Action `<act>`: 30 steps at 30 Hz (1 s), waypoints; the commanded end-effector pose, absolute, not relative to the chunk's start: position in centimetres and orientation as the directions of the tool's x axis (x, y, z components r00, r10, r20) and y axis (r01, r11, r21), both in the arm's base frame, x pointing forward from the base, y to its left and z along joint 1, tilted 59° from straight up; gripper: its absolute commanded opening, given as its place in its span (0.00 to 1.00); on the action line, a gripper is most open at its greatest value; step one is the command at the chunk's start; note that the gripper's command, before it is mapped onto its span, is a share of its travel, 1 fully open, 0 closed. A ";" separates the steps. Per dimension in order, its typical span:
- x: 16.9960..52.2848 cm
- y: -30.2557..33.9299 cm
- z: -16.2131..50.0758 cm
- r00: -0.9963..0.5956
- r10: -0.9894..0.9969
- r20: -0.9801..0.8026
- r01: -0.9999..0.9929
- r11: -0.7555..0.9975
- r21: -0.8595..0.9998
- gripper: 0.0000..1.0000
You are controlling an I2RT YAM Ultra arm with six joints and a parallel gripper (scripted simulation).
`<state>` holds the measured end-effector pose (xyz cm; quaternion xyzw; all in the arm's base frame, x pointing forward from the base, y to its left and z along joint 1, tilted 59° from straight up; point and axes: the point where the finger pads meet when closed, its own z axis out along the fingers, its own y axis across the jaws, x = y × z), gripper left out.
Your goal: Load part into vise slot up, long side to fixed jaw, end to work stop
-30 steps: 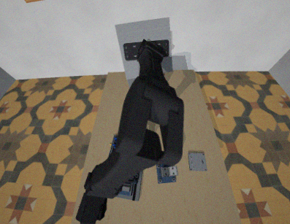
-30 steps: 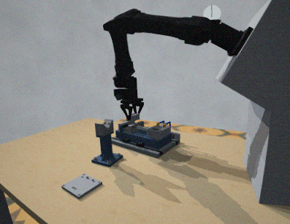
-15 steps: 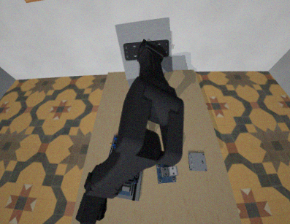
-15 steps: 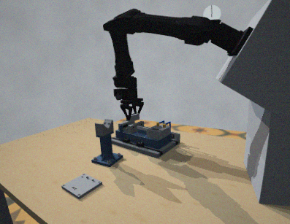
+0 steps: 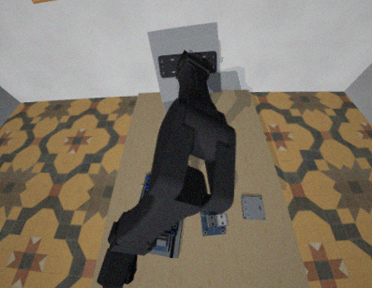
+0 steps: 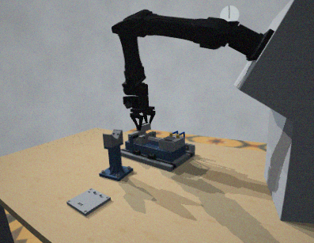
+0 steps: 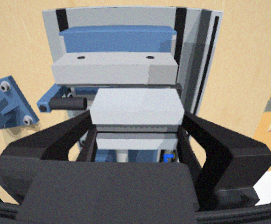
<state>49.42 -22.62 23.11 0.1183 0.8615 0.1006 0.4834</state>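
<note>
My gripper (image 6: 141,125) is shut on the part (image 7: 138,107), a light grey block held between the two black fingers. It hangs just above the far left end of the blue and grey vise (image 6: 158,147). In the wrist view the part sits over the gap between the jaws, with a grey jaw (image 7: 114,71) right behind it and a short dark rod (image 7: 69,102) to its left. I see no slot on the part's visible face. In the top view the arm hides the gripper and most of the vise (image 5: 165,248).
The V-block (image 6: 114,154) on its blue post stands left of the vise, and its blue base shows in the wrist view (image 7: 13,102). The empty grey infeed plate (image 6: 88,200) lies near the table's front edge. A large grey robot mount (image 6: 291,114) fills the right side.
</note>
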 end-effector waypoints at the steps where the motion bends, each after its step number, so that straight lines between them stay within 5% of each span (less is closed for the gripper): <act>1: 49.5 -23.4 24.3 -0.478 0.299 -0.826 0.116 0.954 0.278 0.00; 30: 49.1 -23.2 23.1 -0.495 0.313 -0.810 0.123 0.949 0.291 0.00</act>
